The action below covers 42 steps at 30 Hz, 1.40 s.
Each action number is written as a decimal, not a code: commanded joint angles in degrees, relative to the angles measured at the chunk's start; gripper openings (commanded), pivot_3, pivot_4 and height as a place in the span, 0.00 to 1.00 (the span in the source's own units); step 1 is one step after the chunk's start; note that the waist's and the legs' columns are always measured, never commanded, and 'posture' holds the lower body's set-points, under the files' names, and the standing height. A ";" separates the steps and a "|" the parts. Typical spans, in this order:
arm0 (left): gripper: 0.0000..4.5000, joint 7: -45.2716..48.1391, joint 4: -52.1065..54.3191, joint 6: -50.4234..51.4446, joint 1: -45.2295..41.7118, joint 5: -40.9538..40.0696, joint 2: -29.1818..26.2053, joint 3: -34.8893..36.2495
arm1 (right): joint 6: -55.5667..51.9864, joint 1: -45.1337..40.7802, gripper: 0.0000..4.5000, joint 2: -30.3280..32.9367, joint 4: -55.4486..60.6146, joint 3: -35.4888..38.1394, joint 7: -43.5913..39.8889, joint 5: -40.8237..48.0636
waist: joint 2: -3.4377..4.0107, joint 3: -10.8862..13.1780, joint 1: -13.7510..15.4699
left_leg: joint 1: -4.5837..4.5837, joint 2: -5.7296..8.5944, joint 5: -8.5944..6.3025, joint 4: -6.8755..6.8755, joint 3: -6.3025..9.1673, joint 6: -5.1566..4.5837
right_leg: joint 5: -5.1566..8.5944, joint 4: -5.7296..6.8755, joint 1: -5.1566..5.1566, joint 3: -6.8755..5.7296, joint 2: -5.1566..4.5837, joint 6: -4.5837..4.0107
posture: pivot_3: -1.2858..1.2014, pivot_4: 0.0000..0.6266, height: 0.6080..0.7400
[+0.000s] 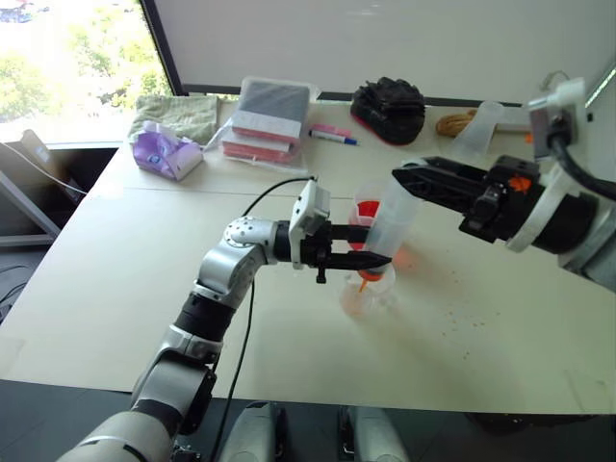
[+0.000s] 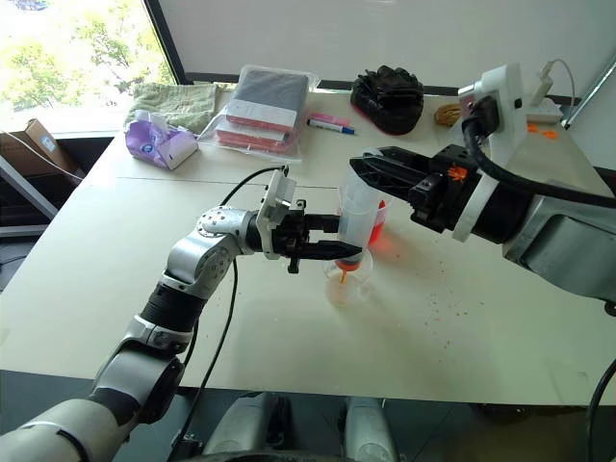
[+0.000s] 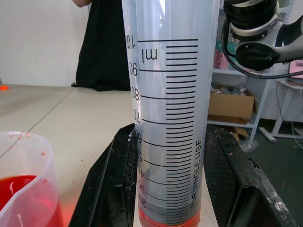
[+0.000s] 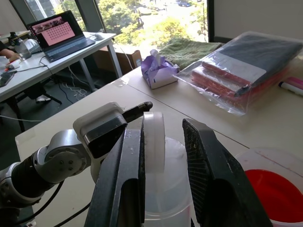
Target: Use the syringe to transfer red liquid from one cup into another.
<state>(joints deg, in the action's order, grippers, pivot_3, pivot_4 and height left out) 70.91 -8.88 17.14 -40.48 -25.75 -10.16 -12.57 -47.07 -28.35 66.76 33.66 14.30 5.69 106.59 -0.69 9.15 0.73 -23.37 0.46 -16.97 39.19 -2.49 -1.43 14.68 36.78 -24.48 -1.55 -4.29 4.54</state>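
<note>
Fingers of your left gripper pinch the syringe low on its barrel, holding it upright so its orange tip hangs over the smaller cup. Fingers of your right gripper straddle the white plunger top, placed to work it; whether they press it you cannot tell. At the syringe's 1 o'clock, just beside it on the table, the wider cup holds red liquid. A thin red layer shows at the barrel's base. The syringe hides much of the wider cup; the smaller cup's contents are unclear.
</note>
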 commanded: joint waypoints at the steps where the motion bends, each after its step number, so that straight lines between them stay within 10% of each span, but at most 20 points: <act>1: 0.32 -1.13 1.00 -0.85 -1.24 -0.73 0.76 1.32 | -0.73 0.91 0.14 0.40 3.75 -1.75 -1.15 3.89 | 0.00 0.00 0.00 | 0.00 0.00 0.00 0.00 0.00 0.00 | 0.00 0.00 0.00 0.00 0.00 0.00 | 0.52 0.24 1.00; 37: 0.32 -2.05 1.14 -0.34 -1.25 -0.26 1.03 1.96 | -1.17 3.62 0.14 1.35 4.88 -2.30 -4.78 -0.34 | 0.00 0.00 0.01 | -0.02 0.00 -0.02 0.00 0.00 -0.02 | 0.00 -0.10 0.01 -0.01 0.00 0.00 | 0.52 0.24 1.00; 42: 0.32 -2.21 1.24 -0.39 -1.09 -0.18 1.10 1.94 | -1.81 3.84 0.79 2.60 4.53 -2.07 -4.75 -2.32 | 0.00 0.00 0.01 | -0.02 0.00 -0.02 -0.02 0.00 -0.03 | 0.00 -0.13 0.02 -0.01 -0.01 0.01 | 0.52 0.24 1.00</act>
<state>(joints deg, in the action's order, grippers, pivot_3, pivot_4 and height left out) 69.54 -9.19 18.14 -40.45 -24.24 -9.99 -12.51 -47.28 -24.94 68.53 36.19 13.31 1.97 103.82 -0.69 9.15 0.74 -23.39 0.46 -16.99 39.18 -2.48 -1.46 14.67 36.65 -24.45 -1.56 -4.30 4.54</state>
